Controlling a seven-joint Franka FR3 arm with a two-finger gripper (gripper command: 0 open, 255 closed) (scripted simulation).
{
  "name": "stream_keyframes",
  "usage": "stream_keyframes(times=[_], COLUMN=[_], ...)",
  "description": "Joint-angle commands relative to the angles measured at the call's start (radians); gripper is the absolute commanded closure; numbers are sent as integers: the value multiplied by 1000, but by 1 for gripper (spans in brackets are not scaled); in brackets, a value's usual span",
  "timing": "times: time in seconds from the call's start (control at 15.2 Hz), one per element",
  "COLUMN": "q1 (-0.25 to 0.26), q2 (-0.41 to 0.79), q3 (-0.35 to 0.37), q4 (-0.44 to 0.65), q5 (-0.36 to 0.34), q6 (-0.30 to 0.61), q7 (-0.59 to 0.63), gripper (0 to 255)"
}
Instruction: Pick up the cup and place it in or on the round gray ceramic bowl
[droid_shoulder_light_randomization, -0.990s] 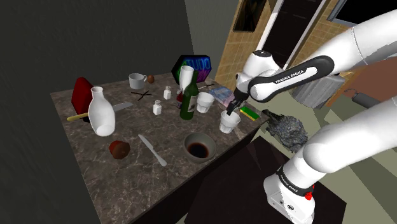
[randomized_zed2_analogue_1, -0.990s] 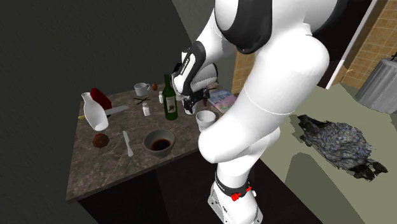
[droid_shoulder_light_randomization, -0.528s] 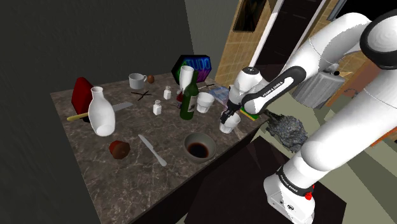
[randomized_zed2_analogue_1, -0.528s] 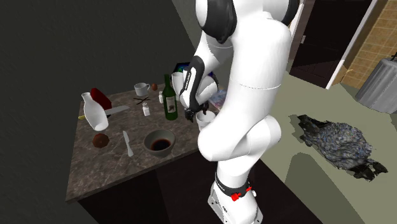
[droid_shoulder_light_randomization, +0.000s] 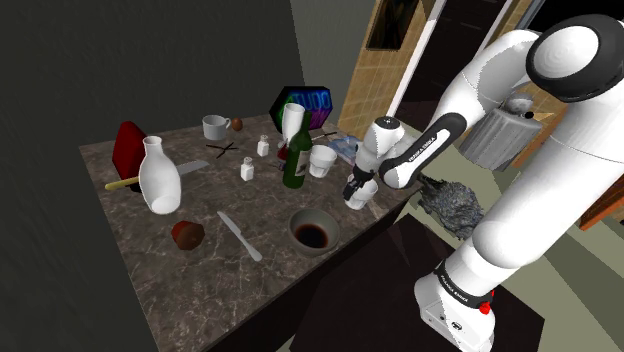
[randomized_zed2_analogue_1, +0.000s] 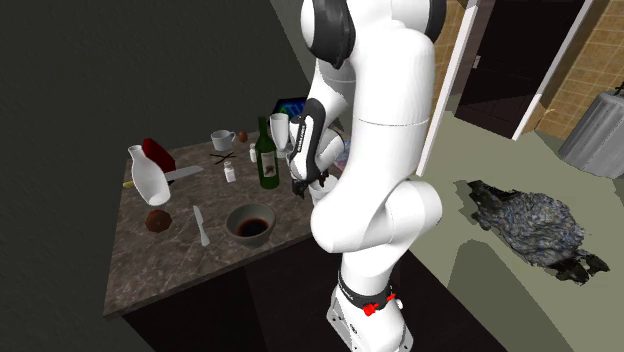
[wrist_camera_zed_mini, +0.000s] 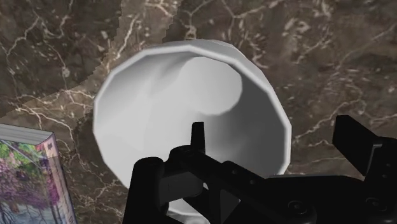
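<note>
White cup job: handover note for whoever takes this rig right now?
Black two-finger tool: open and low over the white cup, one finger above its mouth, the other outside its rim. Nothing held.
White cup: upright on the dark marble tabletop, near the edge by the stand.
Round grey bowl: dark inside, on the same tabletop, apart from the cup, toward the shoulder view's lower left of it.
Done: approach to the cup.
Left: close on the rim, lift, carry to the bowl, release.

Around me: dark grey wall (droid_shoulder_light_randomization: 150, 60) far left, brown marble table (droid_shoulder_light_randomization: 160, 272), tan brick wall (droid_shoulder_light_randomization: 362, 95) far right, pale floor (randomized_zed2_analogue_1: 500, 300).
</note>
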Motion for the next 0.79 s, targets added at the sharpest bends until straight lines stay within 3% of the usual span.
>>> stream_keyframes(times=[0.0, 0.33, 0.4, 0.73], q1=[1, 1, 1, 1], q2=[6, 6, 6, 6], q3=[-3, -3, -3, -3], q4=[1, 1, 1, 1], q5=[-10, -10, -10, -10], q6=[6, 5, 5, 5], q7=[9, 8, 8, 9], gripper=[0, 0, 255, 255])
